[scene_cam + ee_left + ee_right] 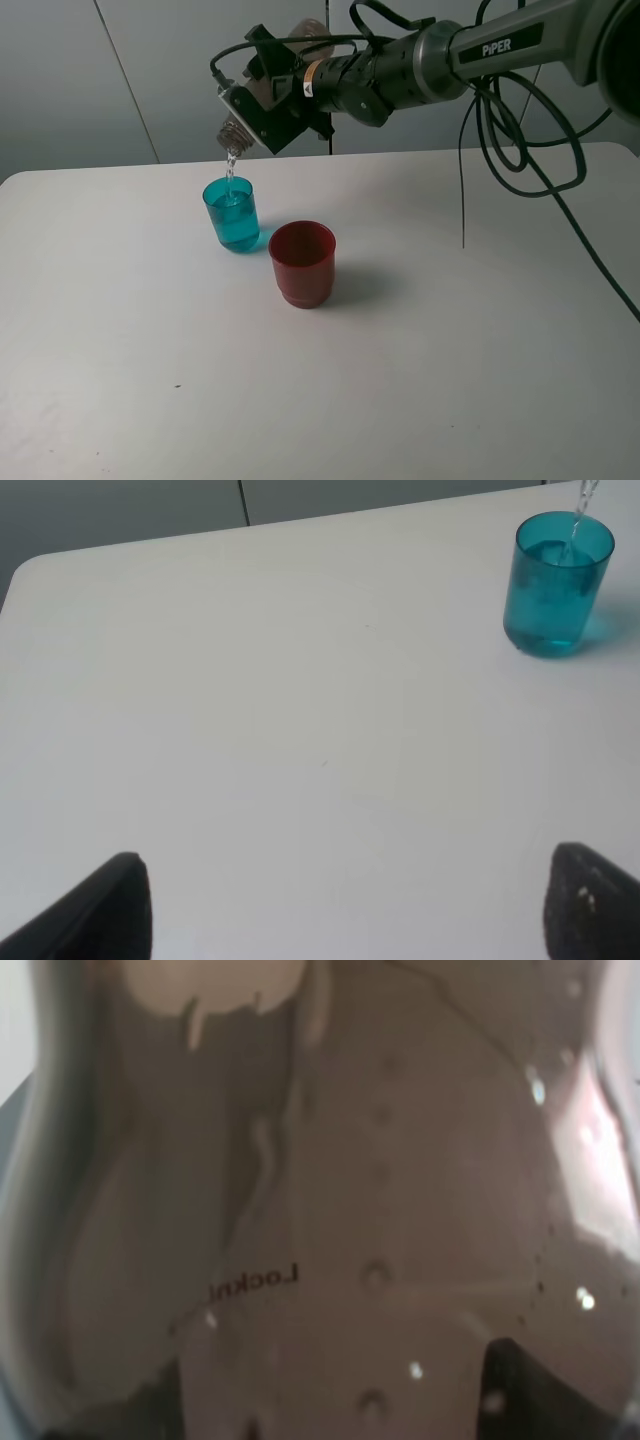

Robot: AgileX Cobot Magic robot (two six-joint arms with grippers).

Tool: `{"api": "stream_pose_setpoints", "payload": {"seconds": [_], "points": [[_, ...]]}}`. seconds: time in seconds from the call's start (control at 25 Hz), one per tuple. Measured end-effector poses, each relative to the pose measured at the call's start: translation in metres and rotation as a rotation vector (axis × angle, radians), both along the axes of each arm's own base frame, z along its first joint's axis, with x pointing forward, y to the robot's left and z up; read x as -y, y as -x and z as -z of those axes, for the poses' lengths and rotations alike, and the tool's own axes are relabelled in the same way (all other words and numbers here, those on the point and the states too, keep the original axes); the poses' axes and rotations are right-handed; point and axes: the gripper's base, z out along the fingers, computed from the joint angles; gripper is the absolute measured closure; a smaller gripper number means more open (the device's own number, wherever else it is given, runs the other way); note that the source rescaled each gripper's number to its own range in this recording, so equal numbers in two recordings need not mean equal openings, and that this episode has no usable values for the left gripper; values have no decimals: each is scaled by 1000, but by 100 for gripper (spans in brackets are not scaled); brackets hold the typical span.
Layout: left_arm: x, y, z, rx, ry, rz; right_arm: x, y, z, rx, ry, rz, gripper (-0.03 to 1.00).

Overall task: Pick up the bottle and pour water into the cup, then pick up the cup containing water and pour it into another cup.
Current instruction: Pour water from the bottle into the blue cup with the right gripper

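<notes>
While the right gripper (262,100) clamps the tilted bottle (234,133), a thin stream (230,172) falls into the cup (231,214), which stands at ten o'clock of another cup (302,262) on the table (450,380). Water stands high in the cup, so more tilt could overflow it or throw the stream past the rim. The left gripper (345,910) hangs wide open and empty. The arm (497,46) reads "PiPER"; the bottle's lettering (255,1280) begins "Lock".

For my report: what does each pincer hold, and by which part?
Right pincer: the bottle, gripped around its middle. Left pincer: open, holding nothing.
</notes>
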Motion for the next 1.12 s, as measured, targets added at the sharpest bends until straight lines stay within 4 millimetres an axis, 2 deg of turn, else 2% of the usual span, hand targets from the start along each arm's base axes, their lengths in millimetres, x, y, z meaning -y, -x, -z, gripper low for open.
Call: {"api": "stream_pose_setpoints", "payload": {"seconds": [1.12], "points": [[0, 0, 0, 0, 0, 0, 0, 0, -1, 22, 6, -4, 97]]}}
